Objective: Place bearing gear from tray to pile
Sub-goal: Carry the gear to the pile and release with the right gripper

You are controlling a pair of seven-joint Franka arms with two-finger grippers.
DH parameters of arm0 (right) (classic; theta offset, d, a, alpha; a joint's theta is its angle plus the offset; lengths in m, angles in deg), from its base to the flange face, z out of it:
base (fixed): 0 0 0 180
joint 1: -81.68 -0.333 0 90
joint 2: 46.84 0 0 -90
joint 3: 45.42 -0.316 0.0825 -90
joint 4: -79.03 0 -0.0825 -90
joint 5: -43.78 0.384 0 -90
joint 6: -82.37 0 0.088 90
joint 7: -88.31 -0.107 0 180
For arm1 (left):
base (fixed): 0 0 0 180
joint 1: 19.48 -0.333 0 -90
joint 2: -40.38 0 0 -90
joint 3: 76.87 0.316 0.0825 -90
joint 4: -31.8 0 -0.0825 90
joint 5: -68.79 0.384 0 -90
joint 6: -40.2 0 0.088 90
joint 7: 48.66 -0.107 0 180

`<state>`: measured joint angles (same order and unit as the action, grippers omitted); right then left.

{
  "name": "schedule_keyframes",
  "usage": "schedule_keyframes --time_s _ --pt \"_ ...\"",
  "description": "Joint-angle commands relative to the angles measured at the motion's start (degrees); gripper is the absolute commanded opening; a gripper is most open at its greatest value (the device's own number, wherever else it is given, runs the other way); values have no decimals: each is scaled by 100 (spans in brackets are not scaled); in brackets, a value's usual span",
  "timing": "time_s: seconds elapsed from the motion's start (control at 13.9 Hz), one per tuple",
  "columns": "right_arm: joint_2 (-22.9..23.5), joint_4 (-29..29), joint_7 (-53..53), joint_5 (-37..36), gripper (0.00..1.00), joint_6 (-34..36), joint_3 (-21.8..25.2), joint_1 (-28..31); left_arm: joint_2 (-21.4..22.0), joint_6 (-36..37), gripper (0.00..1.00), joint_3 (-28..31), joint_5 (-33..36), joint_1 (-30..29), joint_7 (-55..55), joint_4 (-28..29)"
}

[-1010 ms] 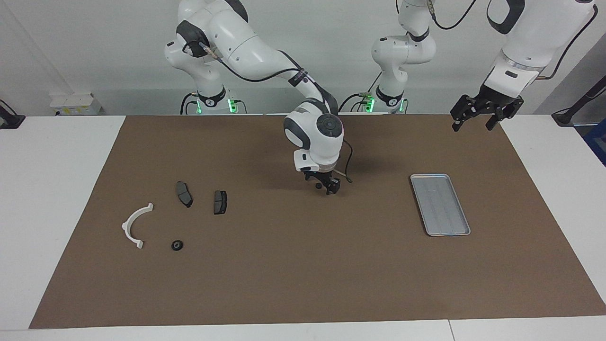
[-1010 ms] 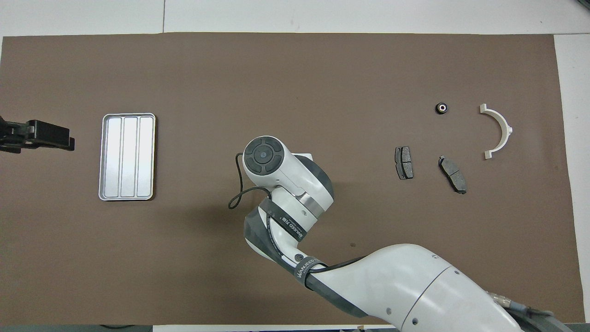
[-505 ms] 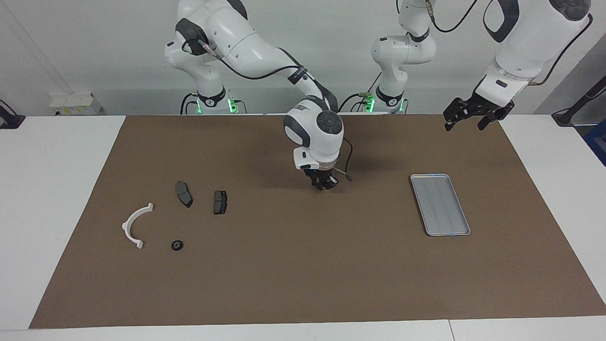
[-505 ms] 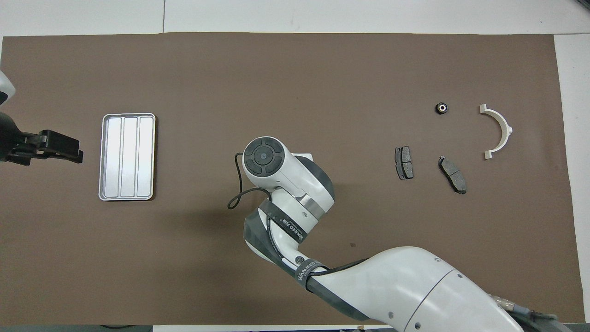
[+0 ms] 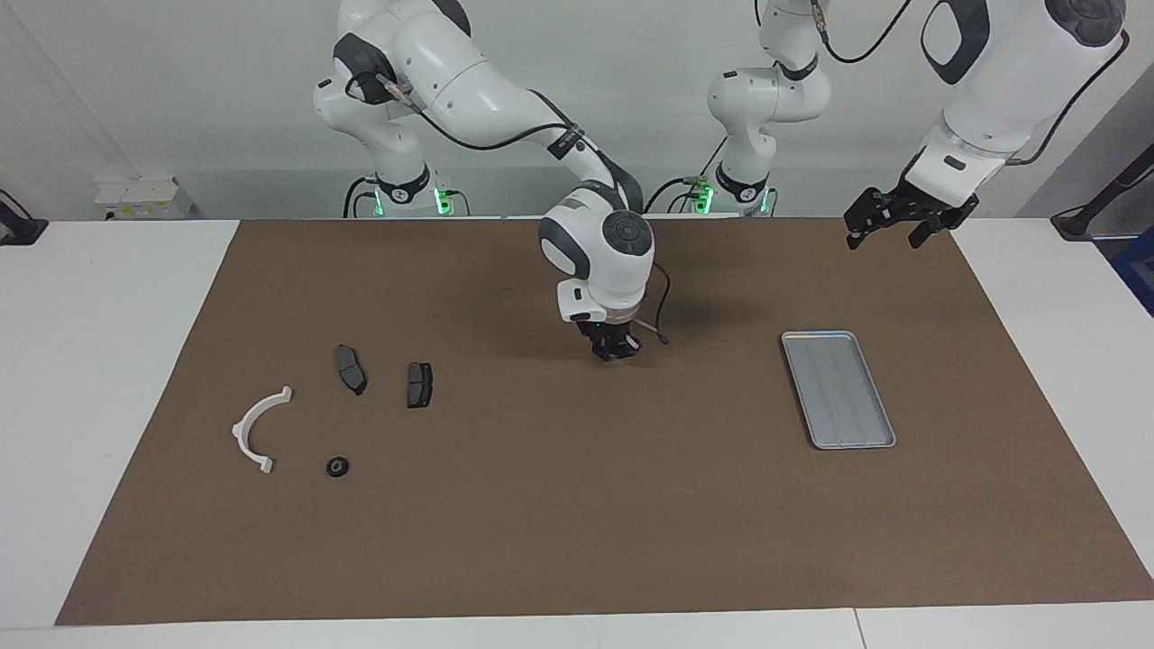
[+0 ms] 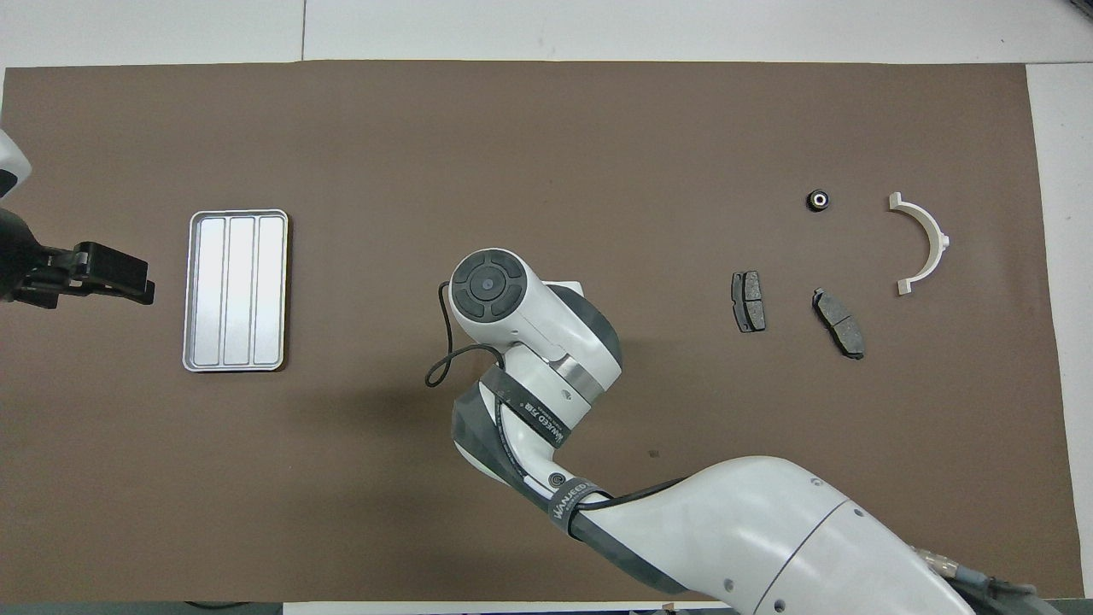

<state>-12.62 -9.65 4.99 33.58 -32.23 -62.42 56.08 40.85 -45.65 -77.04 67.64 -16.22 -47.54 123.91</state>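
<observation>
While right fingers (image 5: 614, 350) are mostly closed over mat (image 5: 577, 505), left fingers (image 5: 856, 230) spread, gear (image 5: 337, 467) lies well apart beside bracket (image 5: 255, 425).

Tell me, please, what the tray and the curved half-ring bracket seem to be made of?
The tray: likely metal, with a pale silver sheen, a raised rim and pressed lengthwise ridges. The half-ring bracket: probably plastic, matte off-white and evenly coloured, with small moulded-looking tabs at its ends.

A large brown mat (image 5: 577, 505) covers most of the white worktop (image 5: 99, 361). Near the wall, at the right arm's end of the worktop, stands a small white box (image 5: 144, 196).
</observation>
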Motion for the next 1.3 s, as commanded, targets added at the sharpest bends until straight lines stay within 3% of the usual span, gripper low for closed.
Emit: schedule_keyframes --time_s 0.0,0.14,0.36,0.65,0.87,1.23 --pt "-108 753 1031 -52 0 1059 -32 430 -73 7 100 51 -25 52 -95 -106" --pt "-327 930 2217 -52 0 1535 -41 923 -11 -99 100 51 -25 52 -95 61" --pt "-478 922 4133 -79 0 1555 -14 1625 68 -134 100 51 -25 43 -69 219" --pt "-539 19 6306 -70 0 179 -14 2830 182 -336 100 51 -34 -1 -25 449" --pt "-452 -448 6880 -79 0 -676 3 3183 191 -345 100 51 -34 34 -25 449" --pt "-56 -467 7048 -298 0 -1353 3 3342 252 -537 100 43 -34 52 -104 606"
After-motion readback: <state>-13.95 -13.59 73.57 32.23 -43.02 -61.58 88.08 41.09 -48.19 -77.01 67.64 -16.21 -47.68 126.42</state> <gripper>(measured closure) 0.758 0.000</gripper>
